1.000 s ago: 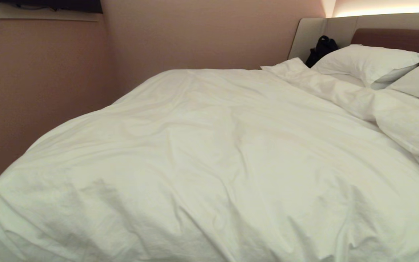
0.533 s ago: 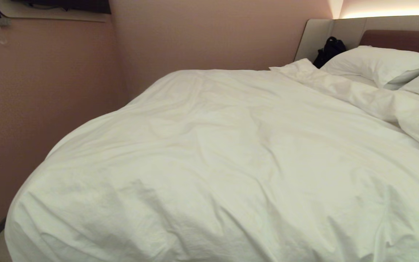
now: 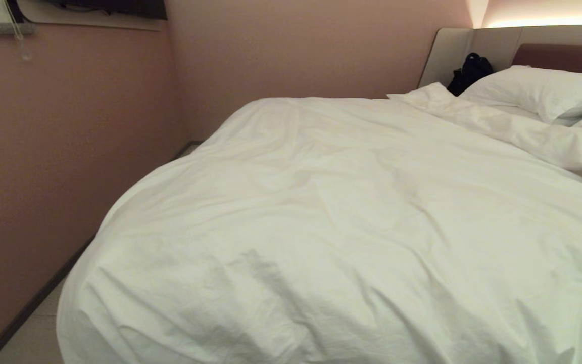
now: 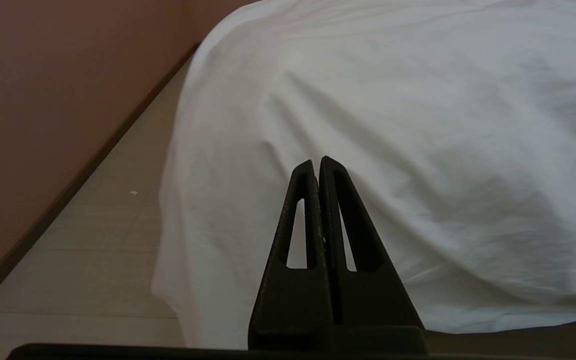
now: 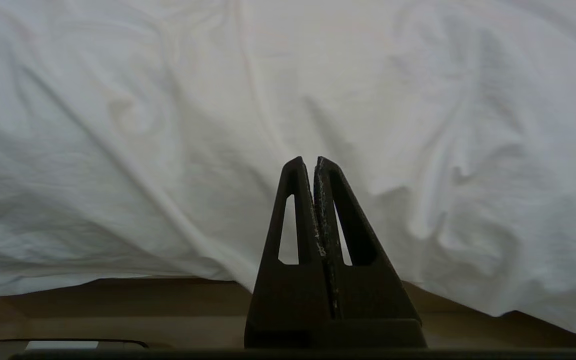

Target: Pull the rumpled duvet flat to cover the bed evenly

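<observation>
Creased white cloth fills the head view: the duvet (image 3: pixel 351 227) lies spread over the bed (image 3: pixel 556 53), draped past its near left corner toward the floor (image 3: pixel 28 338), with a bunched fold running along its far right edge below the pillows (image 3: pixel 538 91). A dark bag (image 3: pixel 470 71) sits at the far end against the padded headboard, and a pink wall (image 3: pixel 68 151) stands on the left. Neither arm shows there. From the left wrist, the left gripper (image 4: pixel 316 162) has its fingers pressed together on nothing, short of the duvet's hanging corner, floor to its left. From the right wrist, the right gripper (image 5: pixel 308 162) is likewise pinched closed and empty, facing the duvet's near edge above the base.
</observation>
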